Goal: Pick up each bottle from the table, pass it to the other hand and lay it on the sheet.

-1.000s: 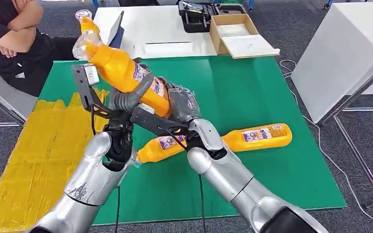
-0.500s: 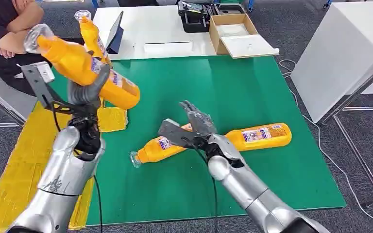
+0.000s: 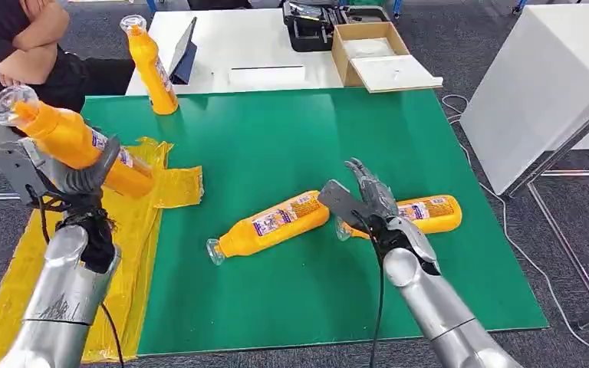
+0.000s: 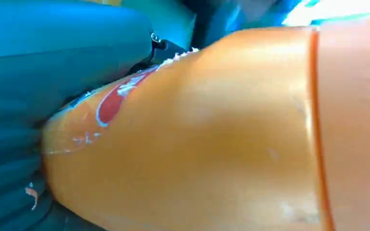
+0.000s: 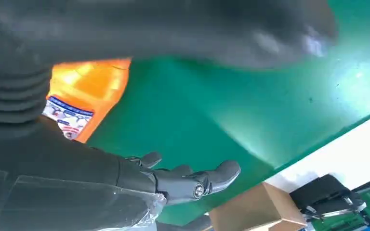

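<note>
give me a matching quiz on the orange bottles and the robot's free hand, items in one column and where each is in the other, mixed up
Items
1. bottle in the left hand
2. upright bottle
3. bottle lying nearest the yellow sheet
4. right hand

Places or states
A. standing at the far edge of the green mat
B. open, over the green mat beside a lying bottle
C. held tilted above the yellow sheet
D. on its side in the middle of the green mat

Pairs: 1-C, 2-A, 3-D, 4-B
</note>
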Motion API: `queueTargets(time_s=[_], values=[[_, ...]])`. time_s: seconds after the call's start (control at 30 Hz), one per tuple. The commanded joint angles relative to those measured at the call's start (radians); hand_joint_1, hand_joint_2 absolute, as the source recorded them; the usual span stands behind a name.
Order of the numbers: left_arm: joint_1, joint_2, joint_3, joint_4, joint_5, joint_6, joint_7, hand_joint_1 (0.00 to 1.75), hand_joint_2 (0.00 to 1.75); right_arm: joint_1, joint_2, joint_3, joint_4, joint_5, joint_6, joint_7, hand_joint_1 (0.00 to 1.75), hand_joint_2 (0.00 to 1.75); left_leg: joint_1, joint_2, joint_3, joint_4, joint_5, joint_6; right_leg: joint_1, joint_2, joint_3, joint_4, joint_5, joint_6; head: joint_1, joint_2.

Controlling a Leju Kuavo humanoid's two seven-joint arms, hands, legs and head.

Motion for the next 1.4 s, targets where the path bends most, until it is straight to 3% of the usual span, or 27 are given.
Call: queueTargets(time_s=[0.03,0.1,0.37,0.53,0.67,1.03,1.2,1.23,1.27,1.3,1.4], values=[[-0.087,0.069,-0.045,0.151,-0.192,0.057,-0.018,1.75,1.75,0.034,-0.055,-0.014,-0.057,-0.020,-0.007,-0.006,0.00,0.00,0.000,-0.002,0.000,0.000,0.000,-0.002,0.000,-0.003,0.001,0.000,0.000,-0.001,0.000,0.000],[-0.086,0.066,-0.044,0.148,-0.196,0.056,-0.017,1.75,1.75,0.032,-0.053,-0.012,-0.057,-0.020,-0.006,-0.007,0.00,0.00,0.001,-0.003,0.001,0.000,0.000,-0.003,0.000,-0.003,0.001,0.000,0.000,-0.001,0.000,0.000],[-0.118,0.194,-0.186,0.334,-1.070,0.219,0.076,1.75,1.75,0.054,-0.094,-0.016,-0.109,-0.084,0.008,-0.006,0.00,0.00,0.000,-0.002,0.002,0.000,0.000,-0.003,0.000,-0.003,0.002,0.000,-0.001,-0.001,0.000,0.000],[-0.125,0.169,-0.246,0.449,-1.331,0.223,0.073,1.75,1.75,0.022,-0.106,0.004,-0.082,-0.111,0.014,-0.012,0.00,0.00,0.000,0.001,0.002,-0.001,0.000,-0.002,0.000,0.000,0.002,0.000,0.000,-0.001,0.000,0.000],[-0.130,0.126,-0.306,0.545,-1.378,0.223,0.068,1.75,1.75,0.049,-0.124,0.000,-0.122,-0.126,0.009,-0.011,0.00,0.00,0.000,-0.004,0.003,0.000,0.000,-0.005,0.000,-0.006,0.005,0.000,-0.002,-0.001,0.000,0.000],[-0.067,0.072,-0.292,0.620,-1.354,0.223,0.062,1.75,1.75,0.111,-0.127,-0.006,-0.226,-0.127,0.009,-0.006,0.00,0.00,-0.001,0.000,0.002,-0.001,0.000,-0.002,-0.001,-0.001,0.002,0.000,-0.001,-0.001,0.000,0.000],[-0.038,0.003,-0.294,0.681,-1.356,0.223,0.085,1.75,1.75,0.124,-0.122,-0.004,-0.257,-0.111,0.023,0.012,0.00,0.00,0.000,-0.001,0.004,-0.001,-0.001,-0.004,0.000,-0.003,0.004,-0.001,-0.001,-0.001,0.000,0.000],[-0.044,-0.009,-0.298,0.711,-1.352,0.223,0.093,1.29,1.75,0.128,-0.119,-0.005,-0.265,-0.105,0.026,0.018,0.00,0.00,0.000,-0.001,0.003,-0.001,0.000,-0.003,-0.001,-0.002,0.003,-0.001,-0.001,-0.001,0.000,0.000],[-0.049,-0.018,-0.297,0.734,-1.343,0.207,0.098,0.00,1.75,0.133,-0.118,-0.005,-0.273,-0.099,0.029,0.024,0.00,0.00,0.000,-0.001,0.002,-0.001,0.000,-0.001,0.000,-0.001,0.001,-0.001,0.000,0.000,0.000,0.000],[-0.055,-0.023,-0.298,0.756,-1.337,0.191,0.108,0.00,0.00,0.139,-0.116,-0.009,-0.281,-0.092,0.033,0.028,0.00,0.00,0.000,-0.002,0.003,-0.001,0.000,-0.003,0.000,-0.004,0.004,-0.001,-0.001,-0.001,0.000,0.000],[-0.065,-0.018,-0.300,0.783,-1.306,0.150,0.123,0.00,0.00,0.151,-0.107,-0.017,-0.297,-0.076,0.046,0.035,0.00,0.00,0.000,-0.002,0.002,-0.001,0.000,-0.002,0.000,-0.002,0.002,-0.001,-0.001,-0.001,0.000,0.000]])
